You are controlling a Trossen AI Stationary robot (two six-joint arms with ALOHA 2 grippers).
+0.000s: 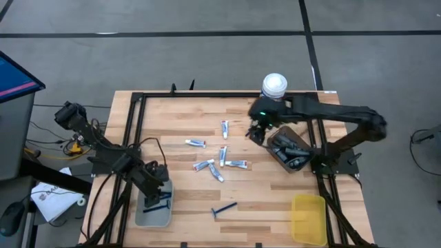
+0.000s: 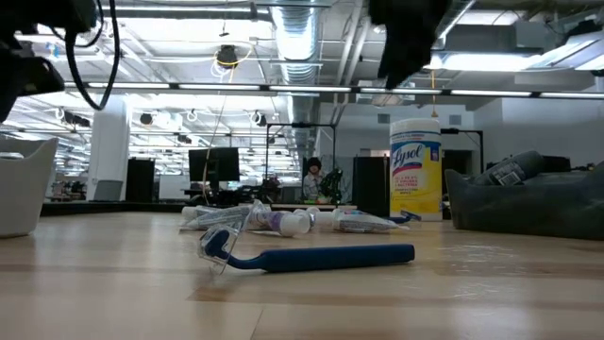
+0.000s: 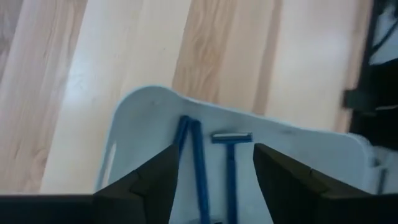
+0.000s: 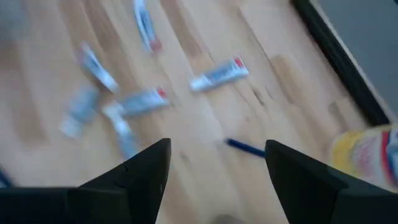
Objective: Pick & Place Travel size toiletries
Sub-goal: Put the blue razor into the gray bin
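- I have the left hand (image 1: 160,195) over the grey tray (image 1: 140,217) at the bench's front left corner, fingers (image 3: 152,180) spread apart and holding nothing.
- Through the left wrist view I count blue razors (image 3: 199,165) lying flat in that tray, between my fingers, handles running side by side.
- One more razor (image 1: 223,209) lies loose on the bare bench (image 1: 186,124) near the front edge, between the grey tray and the yellow tray (image 1: 309,219); open wood all around it.
- The white tubes (image 1: 222,158) are scattered mid-bench, some touching, with clear board on every side.
- The right hand (image 1: 256,132) hangs above the bench just beside the dark tray (image 1: 277,155), fingers (image 4: 137,177) wide apart, empty.
- The dark tray holds grey containers (image 1: 289,146) and sits close to the right frame rail.
- The yellow canister (image 1: 273,86) stands upright at the back edge, just behind the right arm.
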